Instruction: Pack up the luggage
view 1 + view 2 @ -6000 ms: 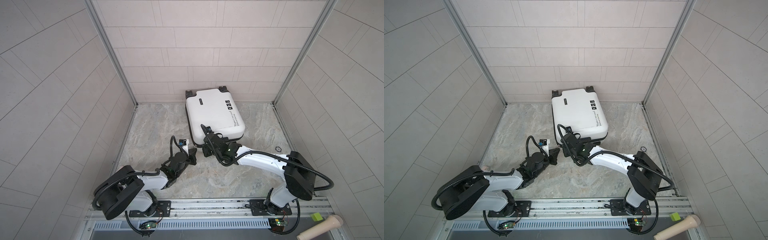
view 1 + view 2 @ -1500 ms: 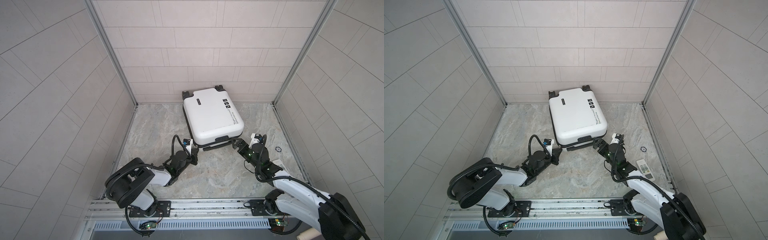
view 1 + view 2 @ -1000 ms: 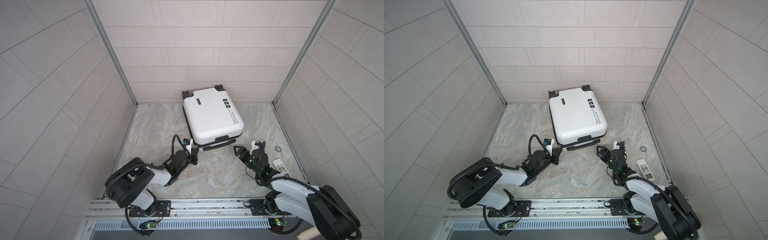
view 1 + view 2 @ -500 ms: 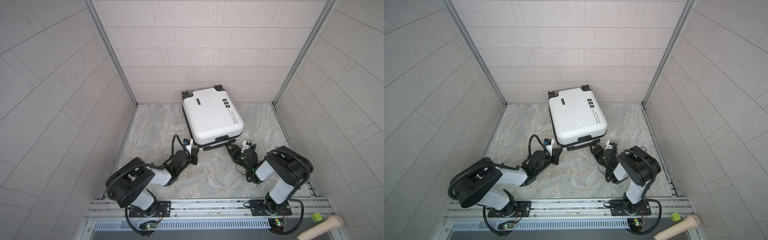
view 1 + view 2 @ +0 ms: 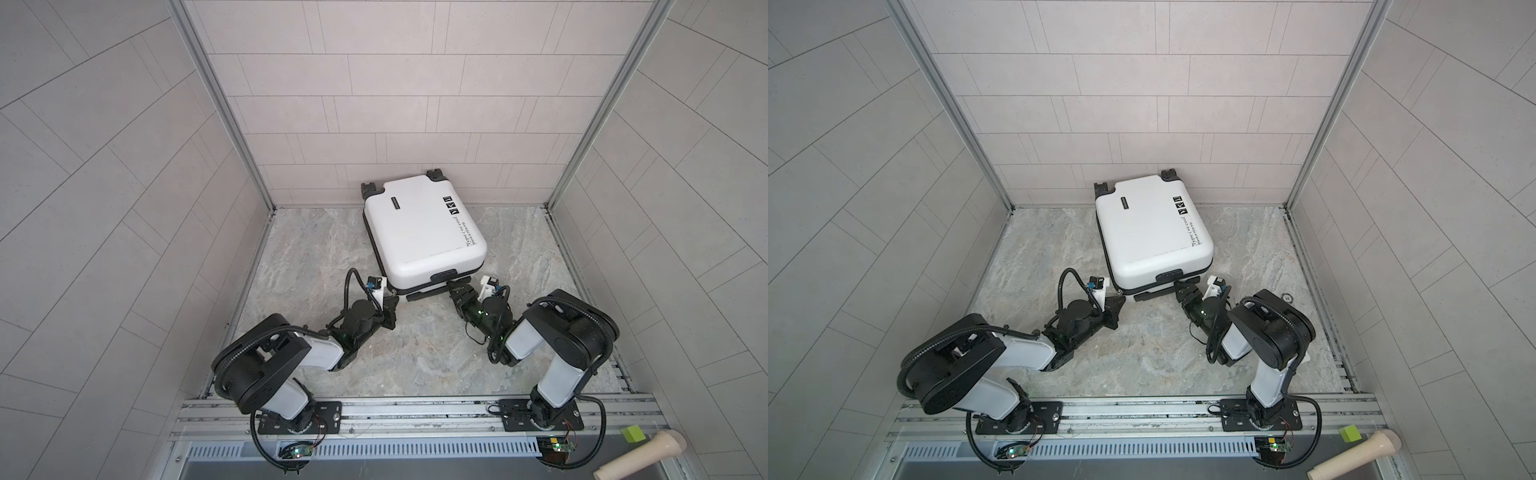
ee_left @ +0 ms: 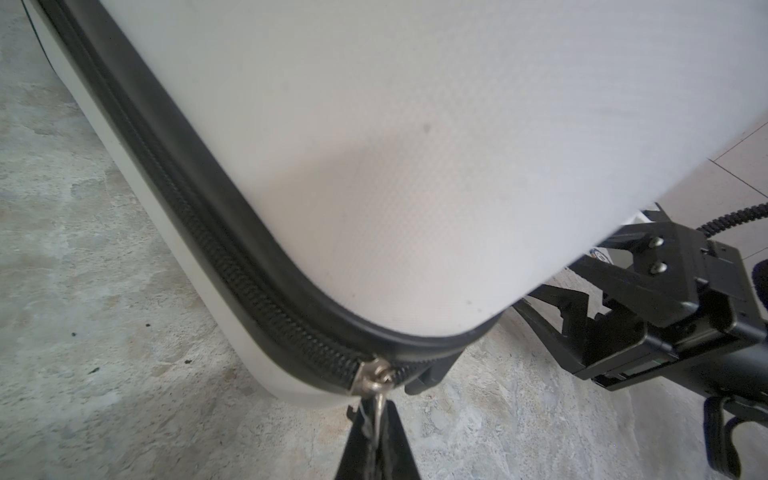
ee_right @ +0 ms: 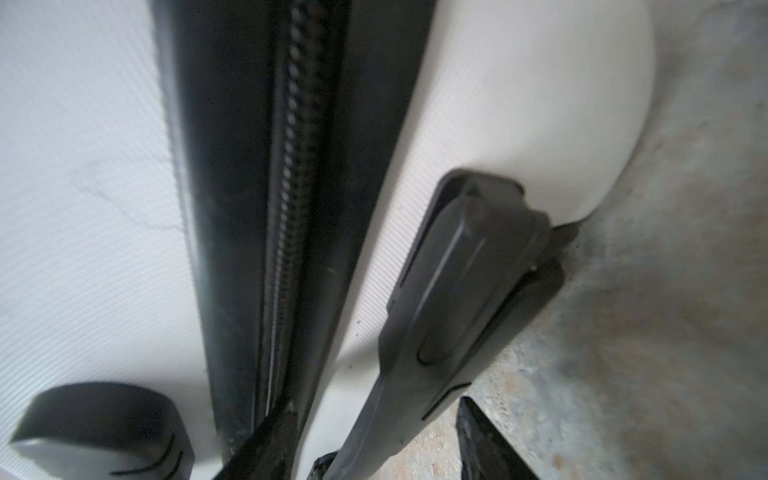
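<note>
Right tool [image 5: 457, 289] now inward, astride luggage [image 5: 419, 228] handle [image 7: 457, 291], grip unclear; left tool [image 6: 376, 419] clenched on zipper pull [image 6: 373, 376].

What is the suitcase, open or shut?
Shut: the suitcase halves lie together, with the zipper teeth meshed. Zipped all round? Cannot tell.

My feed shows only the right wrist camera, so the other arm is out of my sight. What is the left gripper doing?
Observer: The left gripper is shut on the zipper pull at the luggage's near corner on that arm's side.
Operator: How does the luggage lie?
Observer: Flat on the floor, lid up, its wheels toward the back wall.
Operator: And where is my gripper on it?
Observer: Both top views put the right gripper at the handle on the near side, jaws apart.
</note>
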`<control>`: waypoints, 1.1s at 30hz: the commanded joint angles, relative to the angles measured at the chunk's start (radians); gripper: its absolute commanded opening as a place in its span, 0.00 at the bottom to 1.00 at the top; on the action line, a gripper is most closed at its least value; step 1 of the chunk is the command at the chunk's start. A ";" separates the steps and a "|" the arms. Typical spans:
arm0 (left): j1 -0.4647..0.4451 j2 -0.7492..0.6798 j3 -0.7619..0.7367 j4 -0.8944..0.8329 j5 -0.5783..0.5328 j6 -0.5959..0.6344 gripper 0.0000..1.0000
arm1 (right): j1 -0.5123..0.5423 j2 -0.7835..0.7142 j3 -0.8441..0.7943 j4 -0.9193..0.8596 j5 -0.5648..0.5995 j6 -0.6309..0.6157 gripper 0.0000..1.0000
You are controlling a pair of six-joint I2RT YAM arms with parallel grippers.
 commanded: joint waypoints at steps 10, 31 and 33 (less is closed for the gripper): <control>-0.007 -0.006 0.016 -0.027 0.047 0.006 0.00 | 0.007 0.037 0.065 0.032 0.043 0.027 0.49; -0.074 -0.133 0.072 -0.187 -0.001 0.104 0.00 | 0.028 0.082 0.134 0.032 0.029 0.009 0.00; -0.083 -0.167 0.086 -0.206 -0.001 0.106 0.00 | 0.043 0.080 0.144 0.032 0.043 0.008 0.00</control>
